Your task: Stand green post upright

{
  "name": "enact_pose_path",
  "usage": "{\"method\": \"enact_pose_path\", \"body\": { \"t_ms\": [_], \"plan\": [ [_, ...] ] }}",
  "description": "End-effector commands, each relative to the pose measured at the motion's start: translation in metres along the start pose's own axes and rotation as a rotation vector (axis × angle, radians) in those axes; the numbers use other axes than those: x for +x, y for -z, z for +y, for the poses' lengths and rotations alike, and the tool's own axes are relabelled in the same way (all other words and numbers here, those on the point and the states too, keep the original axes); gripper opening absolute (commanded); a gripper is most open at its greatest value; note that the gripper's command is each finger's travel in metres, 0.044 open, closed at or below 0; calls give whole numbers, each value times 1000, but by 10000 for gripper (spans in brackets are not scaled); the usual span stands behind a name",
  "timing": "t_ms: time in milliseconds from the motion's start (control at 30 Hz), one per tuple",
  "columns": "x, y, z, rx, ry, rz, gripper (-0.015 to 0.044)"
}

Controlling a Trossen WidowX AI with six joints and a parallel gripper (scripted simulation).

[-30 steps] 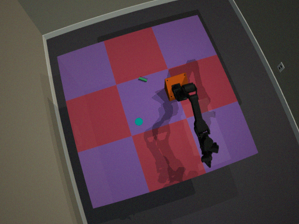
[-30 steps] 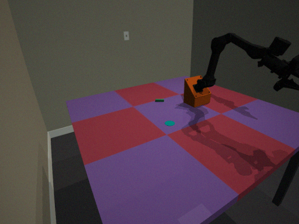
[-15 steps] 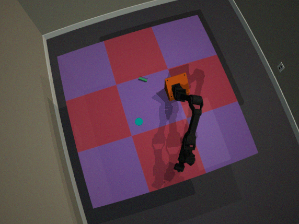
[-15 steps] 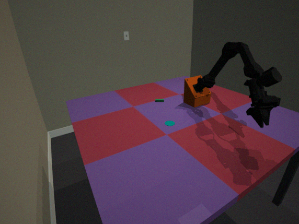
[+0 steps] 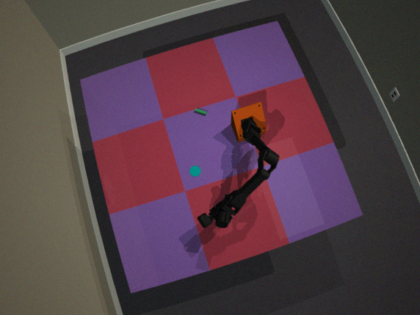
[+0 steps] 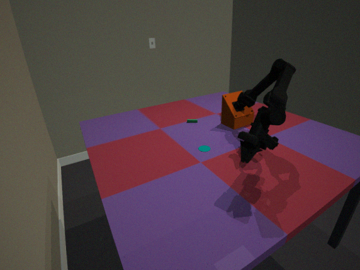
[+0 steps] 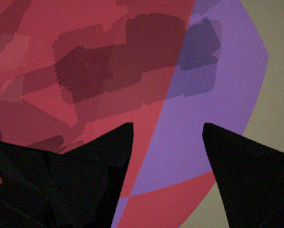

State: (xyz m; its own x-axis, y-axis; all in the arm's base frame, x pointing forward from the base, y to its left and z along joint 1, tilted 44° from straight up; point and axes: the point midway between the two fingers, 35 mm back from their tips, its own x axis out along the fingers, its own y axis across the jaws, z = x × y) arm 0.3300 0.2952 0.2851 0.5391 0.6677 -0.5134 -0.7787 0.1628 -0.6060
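Note:
The green post (image 5: 200, 111) (image 6: 192, 121) lies on its side on the checkered table, near the back edge of the middle purple square. The flat cyan circle (image 5: 194, 171) (image 6: 204, 148) is on the same purple square, near its front left corner, with nothing on it. My gripper (image 6: 245, 161) (image 7: 169, 129) is partly open with nothing between its fingers. It points down above the front middle red square, to the right of the circle in the exterior view and far from the post. Neither post nor circle shows in the wrist view.
The orange base block (image 5: 238, 117) (image 6: 228, 112) carries the arm, to the right of the post. The arm (image 5: 253, 184) (image 6: 280, 85) reaches from it over the table's front right part. Arm shadows fall across the red and purple squares.

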Motion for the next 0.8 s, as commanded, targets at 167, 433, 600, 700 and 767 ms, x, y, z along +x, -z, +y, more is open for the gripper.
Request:
{"method": "enact_pose_path", "body": {
  "t_ms": [167, 433, 600, 700, 767],
  "plan": [
    [29, 142, -12, 317, -83, 279, 233],
    [19, 265, -3, 640, -132, 484, 233],
    [1, 334, 13, 862, -157, 591, 233],
    [-13, 372, 27, 1001, -170, 646, 233],
    [-23, 395, 38, 1096, -178, 679, 233]
  ]
}}
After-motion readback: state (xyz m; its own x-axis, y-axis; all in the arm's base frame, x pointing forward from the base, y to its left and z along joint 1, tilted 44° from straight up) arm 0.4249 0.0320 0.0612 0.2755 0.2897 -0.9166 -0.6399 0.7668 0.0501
